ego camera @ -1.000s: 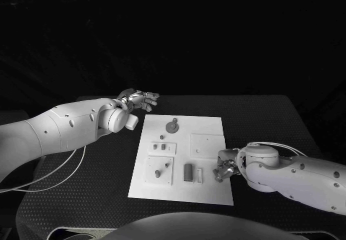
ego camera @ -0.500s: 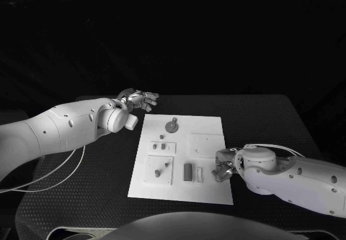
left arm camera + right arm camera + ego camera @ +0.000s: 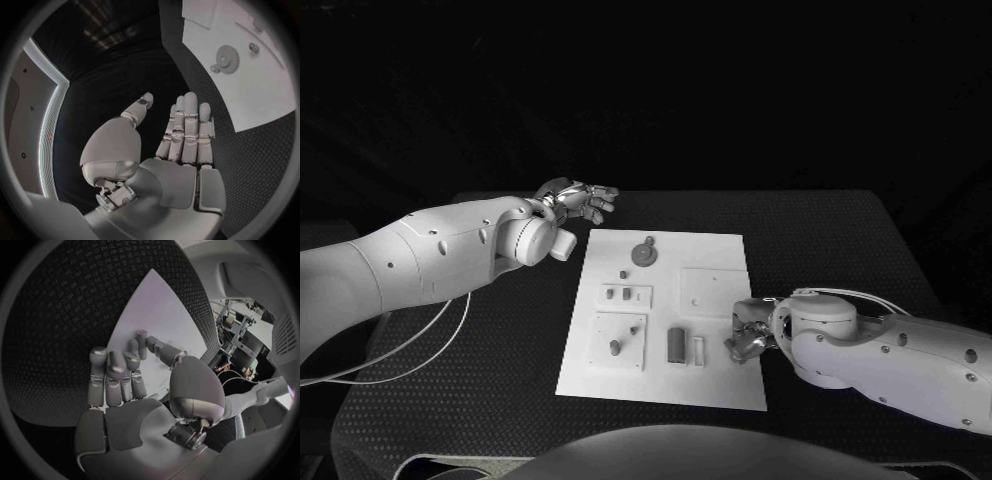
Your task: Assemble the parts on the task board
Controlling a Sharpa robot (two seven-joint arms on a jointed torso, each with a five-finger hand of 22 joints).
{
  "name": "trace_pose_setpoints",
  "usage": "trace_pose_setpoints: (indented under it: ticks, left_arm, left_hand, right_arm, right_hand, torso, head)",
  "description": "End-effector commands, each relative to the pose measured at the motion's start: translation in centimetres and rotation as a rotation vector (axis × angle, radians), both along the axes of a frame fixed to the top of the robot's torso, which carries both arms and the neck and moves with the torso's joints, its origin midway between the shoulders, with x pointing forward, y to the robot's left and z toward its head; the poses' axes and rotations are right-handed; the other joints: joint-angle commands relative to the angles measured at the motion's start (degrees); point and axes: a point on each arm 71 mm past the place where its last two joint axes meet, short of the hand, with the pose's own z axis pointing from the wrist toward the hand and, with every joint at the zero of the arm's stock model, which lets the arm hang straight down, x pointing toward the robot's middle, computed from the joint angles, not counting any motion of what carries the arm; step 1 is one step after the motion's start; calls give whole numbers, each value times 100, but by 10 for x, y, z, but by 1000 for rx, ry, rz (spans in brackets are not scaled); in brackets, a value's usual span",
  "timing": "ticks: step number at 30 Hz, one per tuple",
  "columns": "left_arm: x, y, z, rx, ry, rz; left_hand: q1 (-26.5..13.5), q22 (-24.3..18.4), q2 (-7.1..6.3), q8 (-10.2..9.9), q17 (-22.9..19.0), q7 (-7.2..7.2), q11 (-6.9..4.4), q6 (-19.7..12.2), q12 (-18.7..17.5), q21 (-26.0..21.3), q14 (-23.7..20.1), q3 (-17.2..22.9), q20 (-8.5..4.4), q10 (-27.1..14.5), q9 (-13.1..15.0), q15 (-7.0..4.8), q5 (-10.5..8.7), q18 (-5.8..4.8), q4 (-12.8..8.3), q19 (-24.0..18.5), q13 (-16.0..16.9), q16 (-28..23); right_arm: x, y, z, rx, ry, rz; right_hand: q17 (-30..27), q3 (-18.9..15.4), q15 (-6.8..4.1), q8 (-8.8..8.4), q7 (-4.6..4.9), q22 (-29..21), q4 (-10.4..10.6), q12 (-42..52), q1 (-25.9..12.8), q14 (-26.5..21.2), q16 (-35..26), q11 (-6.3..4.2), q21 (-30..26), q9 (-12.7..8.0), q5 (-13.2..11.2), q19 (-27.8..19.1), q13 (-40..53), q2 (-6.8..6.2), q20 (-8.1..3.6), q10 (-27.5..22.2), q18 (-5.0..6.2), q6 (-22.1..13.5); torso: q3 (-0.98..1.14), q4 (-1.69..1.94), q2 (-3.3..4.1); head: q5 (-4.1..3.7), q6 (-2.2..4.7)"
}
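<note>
Parts (image 3: 678,344) sit in the task board (image 3: 718,250); left hand (image 3: 577,200) released, right hand's (image 3: 751,335) grasp unclear.

One black table (image 3: 848,240), one white task board (image 3: 718,385). Two white arms, two silver hands: left hand (image 3: 578,200) and right hand (image 3: 749,336). On the board, three raised square plates (image 3: 714,285). Among the parts: one round gear (image 3: 643,254), one dark bar (image 3: 676,345), one pale narrow bar (image 3: 700,350) just beside it, two small side-by-side pieces (image 3: 610,293), two small pegs (image 3: 615,347) on one plate. Seven parts in all, perhaps; the smallest too tiny to count surely. White cables.
</note>
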Motion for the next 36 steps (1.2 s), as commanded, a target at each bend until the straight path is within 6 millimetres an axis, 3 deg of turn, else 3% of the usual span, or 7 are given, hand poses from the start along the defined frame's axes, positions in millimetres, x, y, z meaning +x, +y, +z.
trace_pose_setpoints:
  ticks: [1, 7, 11, 36]
  left_arm:
    - [0, -3, 1, -1, -4, -21]
    - [0, -4, 2, 2, -11, -24]
    - [0, -5, 2, 3, -12, -28]
    - [-1, -6, 2, 17, -15, -42]
  left_hand:
    - [-1, 6, 14, 31, 9, -9, -14, -31, 7, -26, 44, 6, -179, -36, -9, 16, -21, -4, 12, -30, 0, -8]
    - [5, 9, 15, 32, 12, -9, -14, -33, 7, -26, 45, 8, -180, -36, -10, 15, -15, -4, 8, -29, 0, -7]
    - [21, 14, 21, 35, 18, -9, -14, -33, 8, -27, 47, 15, -181, -36, -13, 14, 2, -5, 1, -28, 1, -5]
    - [39, 26, 26, 41, 34, -7, -14, -37, 6, -31, 54, 22, -182, -41, -20, 14, 55, -9, -11, -25, 1, 2]
  right_arm:
    - [-6, 4, -7, 212, 93, -161]
    - [-3, 4, -2, 284, 104, -235]
    - [-4, 6, 1, 308, 109, -258]
    - [-12, 24, -4, 286, 262, -263]
  right_hand:
    - [-15, 108, -30, -519, -15, -15, -38, 27, 86, 26, -2, 5, 26, -1355, 78, 9, -16, 198, 27, 46, 181, 62]
    - [-34, 148, -52, -482, -36, -48, -261, 23, -85, 62, -11, -16, 53, -1393, 428, 54, -41, 229, 6, 79, 181, 116]
    - [-39, 137, -62, -462, -47, -64, -299, 29, -134, 78, -11, -28, 60, -1401, 521, 74, -45, 232, -1, 97, 181, 140]
    - [-38, -83, -69, -444, -47, -102, -377, 31, -340, 80, -10, -30, 78, -1435, 667, 78, -43, 256, -6, 77, 181, 129]
  torso:
    - [2, -2, -1]
    - [7, -1, 4]
    - [2, -4, 2]
    - [3, -3, 2]
  head:
    - [10, 14]
    - [18, 14]
    - [22, 18]
    - [20, 24]
